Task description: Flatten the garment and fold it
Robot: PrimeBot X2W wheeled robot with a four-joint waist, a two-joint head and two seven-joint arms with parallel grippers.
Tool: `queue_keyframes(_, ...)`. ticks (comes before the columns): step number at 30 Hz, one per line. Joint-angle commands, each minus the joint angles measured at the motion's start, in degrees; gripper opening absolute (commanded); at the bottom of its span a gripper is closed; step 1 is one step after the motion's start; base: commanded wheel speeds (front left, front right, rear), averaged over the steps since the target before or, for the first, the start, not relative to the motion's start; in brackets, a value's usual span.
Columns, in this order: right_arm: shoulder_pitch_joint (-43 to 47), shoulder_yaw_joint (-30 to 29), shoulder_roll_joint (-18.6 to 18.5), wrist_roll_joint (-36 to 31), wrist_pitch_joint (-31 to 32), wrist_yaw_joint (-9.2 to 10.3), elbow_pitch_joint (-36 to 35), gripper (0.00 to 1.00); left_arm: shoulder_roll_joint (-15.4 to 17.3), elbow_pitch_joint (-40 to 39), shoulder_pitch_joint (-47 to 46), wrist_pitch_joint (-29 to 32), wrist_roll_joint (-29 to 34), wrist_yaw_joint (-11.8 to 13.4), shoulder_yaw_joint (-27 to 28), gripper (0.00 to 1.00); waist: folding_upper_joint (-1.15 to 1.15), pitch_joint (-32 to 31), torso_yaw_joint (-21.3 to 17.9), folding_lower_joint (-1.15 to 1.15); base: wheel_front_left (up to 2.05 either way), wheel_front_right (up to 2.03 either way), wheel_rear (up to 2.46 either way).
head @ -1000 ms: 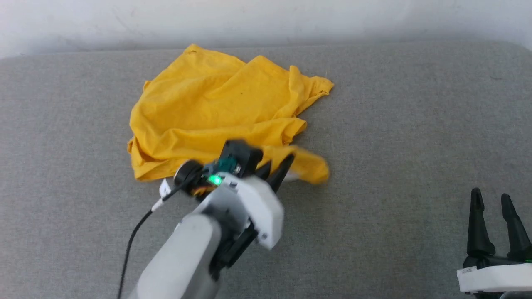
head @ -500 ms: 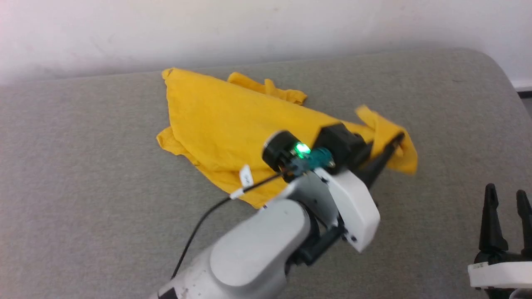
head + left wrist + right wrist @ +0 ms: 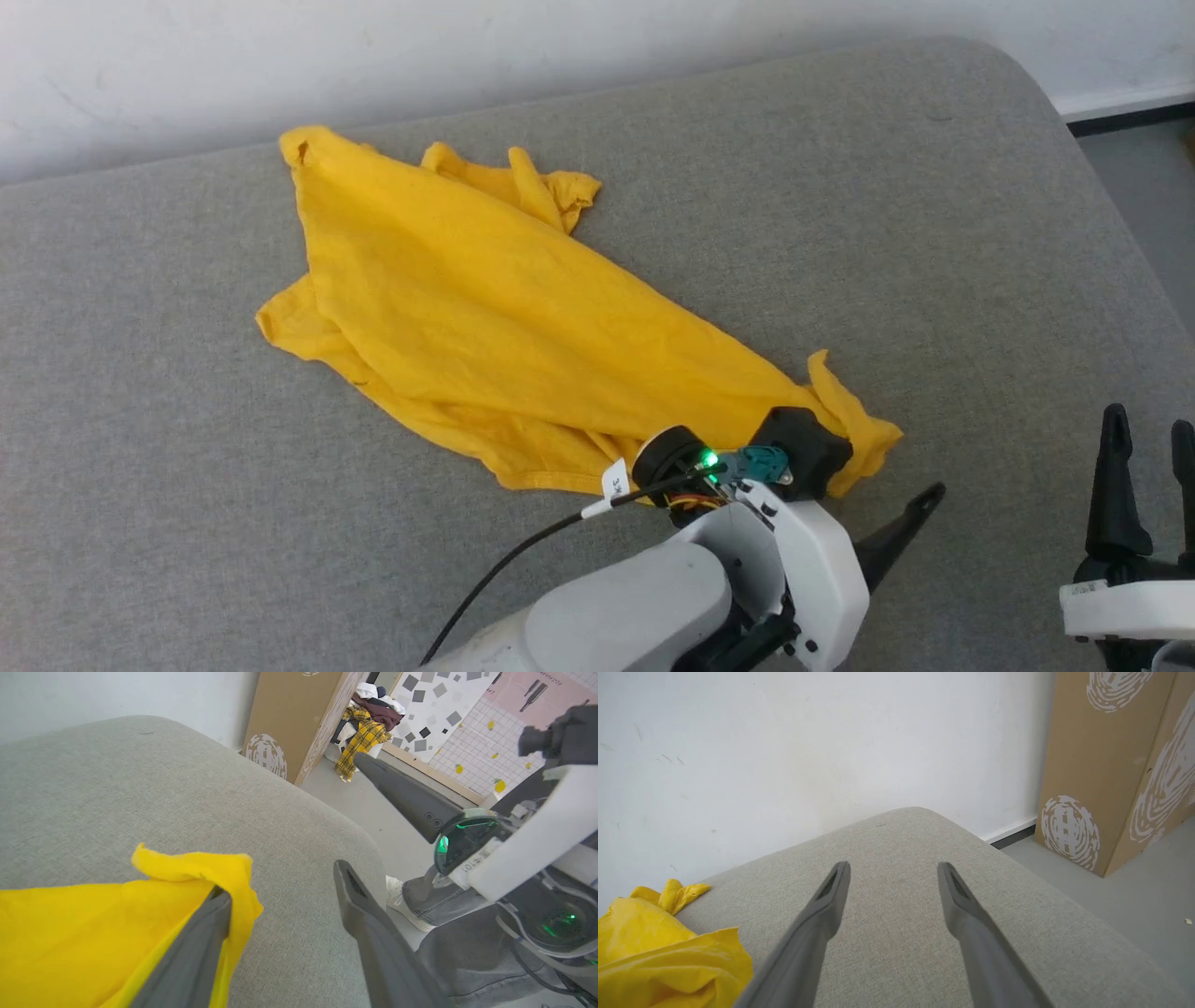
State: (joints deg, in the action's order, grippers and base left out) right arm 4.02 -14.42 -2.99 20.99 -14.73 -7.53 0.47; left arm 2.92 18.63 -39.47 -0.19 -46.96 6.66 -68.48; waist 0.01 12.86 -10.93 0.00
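Creases are running through one soft yellow shirt (image 3: 485, 327), lying as a long slanted wedge on the grey woven cushion (image 3: 934, 233), tapering toward the near right. Two tools are showing, each with two smooth, dark, tapered fingers (image 3: 812, 933). The left tool (image 3: 280, 879) is standing wide, one finger touching the shirt's near-right corner. The right tool (image 3: 894, 865) is hovering wide and empty.

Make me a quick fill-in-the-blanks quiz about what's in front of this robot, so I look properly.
The garment is coloured ____.
It lies on a ____ cushion.
The left fingers stand ____, not shut.
The right fingers hold ____.
Missing words: yellow; grey; open; nothing.
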Motion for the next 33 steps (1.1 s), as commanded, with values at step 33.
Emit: queue_keyframes(33, 1.11, 0.43, 0.12, -2.54, 0.76, 0.04, -1.64, 1.00, 27.92, -3.73, 3.02, -5.31, -1.72, 13.42, 17.59, 1.00, -0.01, -1.87, 10.38, 0.00, 0.00, 0.00, 0.00)
